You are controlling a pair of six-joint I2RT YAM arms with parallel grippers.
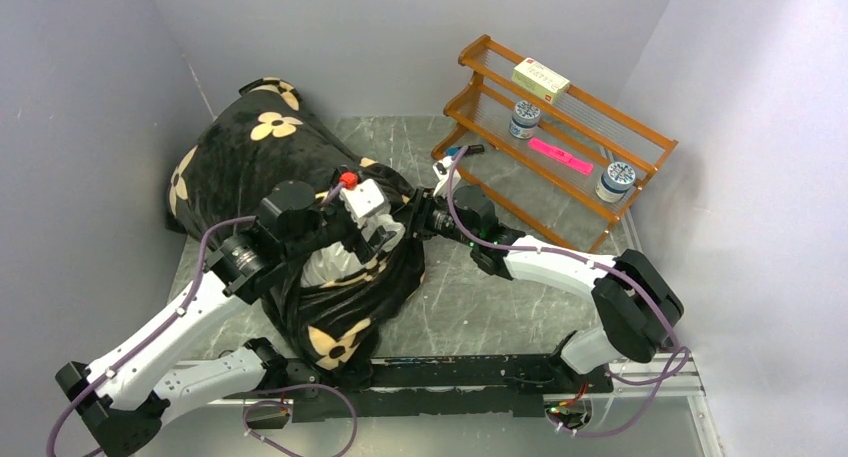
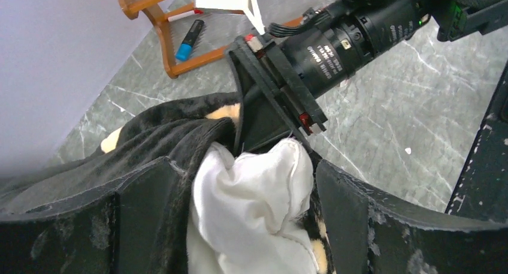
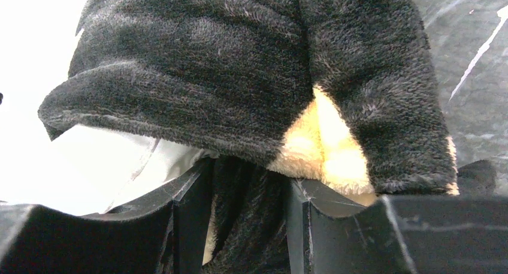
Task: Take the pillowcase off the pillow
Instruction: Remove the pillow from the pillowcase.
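Note:
The black pillowcase [image 1: 250, 157] with tan flowers lies bunched at the table's left, from the back corner towards the front. A white corner of the pillow [image 1: 325, 267] pokes out of its opening. My left gripper [image 1: 375, 242] is open, and its wide jaws straddle that pillow corner [image 2: 251, 208] beside the black plush [image 2: 156, 136]. My right gripper [image 1: 415, 220] comes in from the right, just beyond the corner. It is part open, with a fold of the pillowcase [image 3: 209, 64] at the opening's edge between its fingers and white pillow [image 3: 90, 160] showing on its left.
A wooden two-tier rack [image 1: 600, 112] stands at the back right with a box [image 1: 540, 79], two jars [image 1: 524, 119] [image 1: 616, 181] and a pink item [image 1: 560, 155]. A blue marker [image 2: 190, 39] lies by its foot. Grey walls enclose the marbled table [image 1: 500, 297].

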